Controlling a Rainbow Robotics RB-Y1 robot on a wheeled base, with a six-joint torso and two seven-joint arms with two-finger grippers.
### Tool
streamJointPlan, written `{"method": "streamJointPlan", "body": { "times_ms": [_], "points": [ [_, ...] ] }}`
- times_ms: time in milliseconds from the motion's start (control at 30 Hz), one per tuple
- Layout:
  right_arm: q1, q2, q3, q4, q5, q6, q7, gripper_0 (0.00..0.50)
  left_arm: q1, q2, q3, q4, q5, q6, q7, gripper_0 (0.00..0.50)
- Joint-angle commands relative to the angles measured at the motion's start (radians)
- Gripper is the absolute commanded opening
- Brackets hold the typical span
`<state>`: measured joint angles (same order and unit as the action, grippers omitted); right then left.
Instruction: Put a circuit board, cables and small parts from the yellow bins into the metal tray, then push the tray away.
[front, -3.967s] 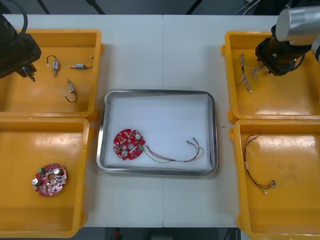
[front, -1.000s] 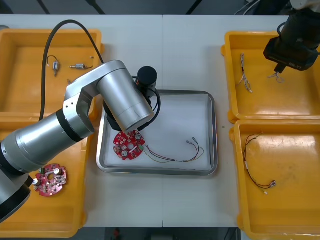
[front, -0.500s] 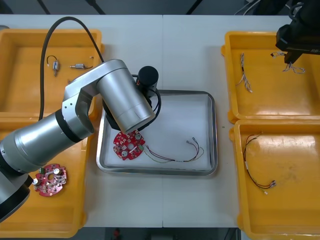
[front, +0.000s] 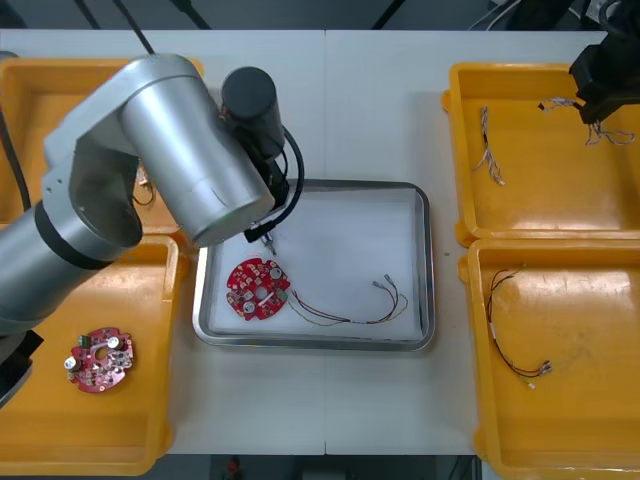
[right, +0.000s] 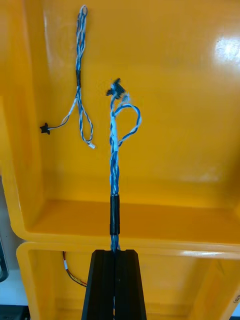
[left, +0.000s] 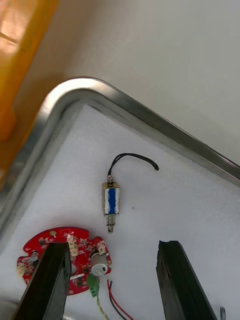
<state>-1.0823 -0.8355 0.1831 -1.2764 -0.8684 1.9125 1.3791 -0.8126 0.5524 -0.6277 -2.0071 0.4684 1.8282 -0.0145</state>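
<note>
Left gripper: fingers wide apart, now lifted off the metal tray. I have left a small metal part lying free in the tray's corner, near the circuit board.
Right gripper: clamped on a blue and white cable, now raised above its yellow bin.
Part delivered; I judge the cable goes in next.

The left arm has smooth silver-grey cylindrical links, a black band at one joint, a black round cap and a looping black cable. The left gripper and right gripper have flat, matte-black, square-tipped fingers.
</note>
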Motion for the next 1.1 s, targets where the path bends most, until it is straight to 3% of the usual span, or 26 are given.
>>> {"method": "streamJointPlan", "body": {
  "times_ms": [33,367,700,900,1100],
  "points": [
    [0.042,-0.050,-0.024,-0.104,-0.015,0.007,0.104,0.000,-0.063,0.072,0.075,-0.059,0.081,0.075,-0.081,0.500],
    [0.151,-0.053,-0.034,-0.371,-0.054,0.007,0.143,0.000,-0.082,0.179,0.264,-0.067,0.217,0.086,-0.266,0.500],
    [0.243,-0.051,-0.082,-0.587,-0.202,0.007,0.159,0.000,-0.091,0.342,0.450,0.014,0.378,0.034,-0.469,0.500],
    [0.260,-0.025,-0.079,-0.693,-0.247,0.007,0.176,0.000,-0.091,0.411,0.491,0.154,0.383,-0.072,-0.582,0.500],
    [0.285,0.013,-0.068,-0.784,-0.247,0.007,0.216,0.000,-0.091,0.451,0.497,0.314,0.361,-0.205,-0.680,0.500]
  ]
}}
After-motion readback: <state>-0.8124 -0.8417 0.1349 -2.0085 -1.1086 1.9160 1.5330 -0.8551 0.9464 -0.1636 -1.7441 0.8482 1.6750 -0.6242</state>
